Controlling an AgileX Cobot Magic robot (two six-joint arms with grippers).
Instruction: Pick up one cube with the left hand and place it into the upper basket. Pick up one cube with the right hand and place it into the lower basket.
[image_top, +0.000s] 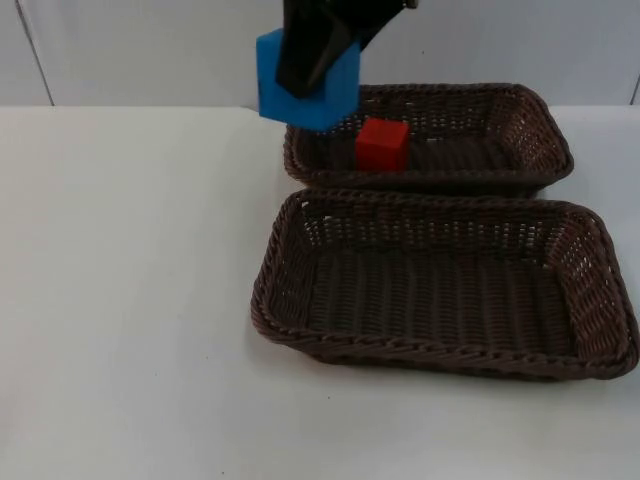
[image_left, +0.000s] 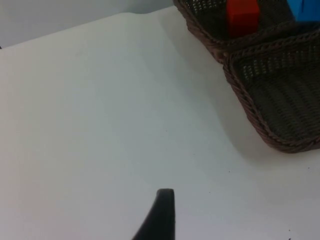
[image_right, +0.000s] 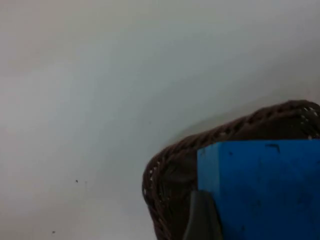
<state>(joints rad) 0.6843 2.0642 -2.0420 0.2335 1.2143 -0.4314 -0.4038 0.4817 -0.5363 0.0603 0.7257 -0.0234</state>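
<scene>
Woven lower basket (image_top: 440, 360), red cube (image_top: 381, 144), right hand (image_top: 312, 75) gripping blue cube (image_top: 305, 85)

The upper basket (image_top: 530, 110) and the lower basket (image_top: 290, 250) are both of dark brown woven wicker, with a rough, ribbed surface and a braided rim. Their weave looks matt, with small light gaps in the walls. The blue cube (image_top: 335, 95) has smooth, flat faces with a slight sheen, like plastic or painted foam. The red cube (image_top: 382, 145) looks smooth and matt. The tabletop (image_top: 120, 300) is white, smooth and matt. The right tool (image_top: 312, 70) that grips the blue cube is of black, matt material.
</scene>
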